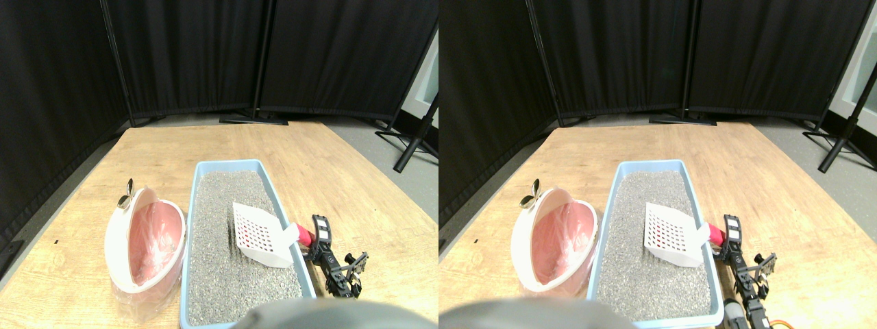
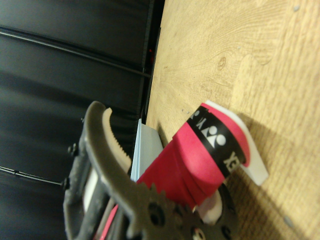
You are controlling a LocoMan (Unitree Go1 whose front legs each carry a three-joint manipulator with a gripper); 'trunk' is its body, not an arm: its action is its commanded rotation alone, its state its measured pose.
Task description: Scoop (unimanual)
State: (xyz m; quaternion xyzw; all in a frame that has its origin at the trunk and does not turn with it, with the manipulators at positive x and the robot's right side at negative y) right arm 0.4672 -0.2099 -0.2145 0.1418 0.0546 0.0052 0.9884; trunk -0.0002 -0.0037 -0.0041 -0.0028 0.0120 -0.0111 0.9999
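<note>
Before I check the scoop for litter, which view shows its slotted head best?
The stereo pair view: the scoop head lies in full sight over the litter in the blue tray. The wrist view shows only its red wrapped handle and a white end piece, not the head.

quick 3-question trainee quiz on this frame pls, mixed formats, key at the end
1. True or false: the white slotted scoop lies with its head inside the blue litter tray.
2. What stands just left of the tray in the stereo view?
A. a cardboard box
B. a pink-and-white bin lined with a clear bag
C. a steel bucket
3. Fill in: the scoop's handle is wrapped in ____ tape, and it pokes over the tray's right rim towards the right gripper.

Key: 1 true; 2 B; 3 red
</note>
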